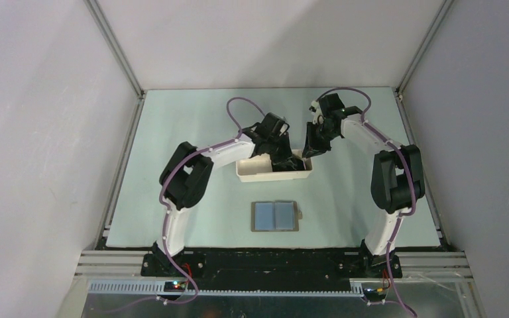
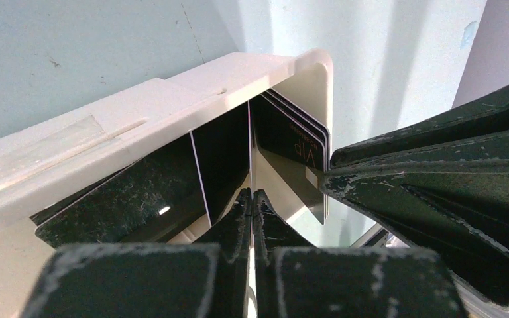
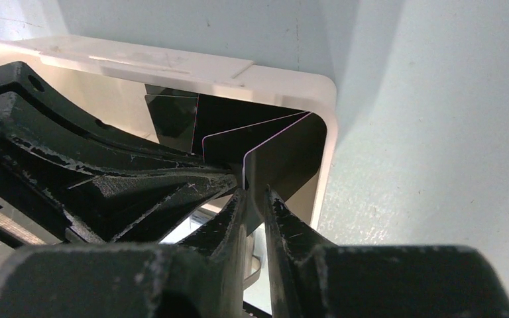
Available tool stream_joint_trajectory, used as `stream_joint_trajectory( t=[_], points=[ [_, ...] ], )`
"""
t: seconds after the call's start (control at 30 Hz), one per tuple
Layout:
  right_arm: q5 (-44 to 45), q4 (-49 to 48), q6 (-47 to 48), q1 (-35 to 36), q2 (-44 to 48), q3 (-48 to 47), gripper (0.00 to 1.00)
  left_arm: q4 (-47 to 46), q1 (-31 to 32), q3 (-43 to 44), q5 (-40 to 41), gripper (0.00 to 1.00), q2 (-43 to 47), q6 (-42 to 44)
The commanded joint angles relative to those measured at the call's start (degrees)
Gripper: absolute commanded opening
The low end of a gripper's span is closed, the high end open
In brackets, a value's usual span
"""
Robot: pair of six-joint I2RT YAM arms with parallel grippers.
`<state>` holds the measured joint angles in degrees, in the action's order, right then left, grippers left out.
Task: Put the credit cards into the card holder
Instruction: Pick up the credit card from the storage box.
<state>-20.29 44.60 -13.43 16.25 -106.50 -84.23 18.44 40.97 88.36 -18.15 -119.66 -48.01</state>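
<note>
Pale green table (image 1: 192,132) with plain white walls around it is where both arms work. At the far middle sits a long white tray (image 1: 252,173). The dark credit cards (image 2: 290,142) stand inside it at its right end, leaning on the end wall and on each other. Closer to the arms' bases, well apart from the tray, the card holder (image 1: 276,216) lies open and flat with its two light blue pockets facing up. I see no card in it. The left claw (image 2: 252,195) is down in the tray with its two fingers pressed together. A single card (image 2: 250,142), seen edge-on, runs right in between the tips, so it looks pinched there. The right claw (image 3: 257,195) reaches in from the other side. Its fingers are nearly together with a dark card corner between them, but I cannot tell if they squeeze it or just stand around it. The cards should be very light, stiff and smooth, so I think they can slip or fan out, and two may stick together. It seems best to hold one by a short edge or corner, flat sides against the pads, so most of the card is free to slide into a pocket. The holder looks soft and light, so it may scoot when a card pushes on it.
</note>
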Motion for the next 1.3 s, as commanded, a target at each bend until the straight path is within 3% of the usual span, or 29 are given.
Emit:
stream_joint_trajectory(
  t=[0.0, 0.47, 0.67, 0.77, 0.83, 1.0, 1.1, 1.27],
  points=[
    [0.4, -0.4, 0.6, -0.6, 2.6, 0.4, 0.21, -0.7, 0.0, 0.9, 2.6, 0.00, 6.5, 0.5],
    [-3.7, -1.6, -0.5, -0.3, 3.4, 0.1, 0.28, -0.7, -4.8, -8.1, 6.2, 0.00, 17.8, 0.7],
    [-7.2, -2.2, -1.0, -0.2, 4.3, 0.2, 0.47, -0.6, -6.8, -13.9, 7.6, 0.00, 24.4, 1.1],
    [-11.6, -3.6, -1.7, -0.9, 6.7, 1.7, 0.64, -0.6, -7.7, -16.9, 7.4, 0.00, 28.2, 2.1],
    [-16.7, -6.6, -3.1, -2.1, 8.9, 4.1, 0.73, -0.7, -8.3, -18.4, 6.8, 0.00, 31.2, 2.4],
    [-30.0, -18.4, -11.4, -5.8, 15.1, 13.0, 0.84, -2.8, -8.5, -22.2, 3.4, 0.00, 39.5, 1.5],
    [-38.0, -25.5, -17.2, -6.7, 18.8, 16.5, 0.85, -9.8, -8.5, -25.7, -0.4, 0.00, 43.6, -1.5],
    [-45.9, -45.1, -33.3, -6.7, 23.9, 23.8, 0.84, -25.9, -8.6, -35.0, -7.0, 0.00, 49.7, -12.9]
  ],
)
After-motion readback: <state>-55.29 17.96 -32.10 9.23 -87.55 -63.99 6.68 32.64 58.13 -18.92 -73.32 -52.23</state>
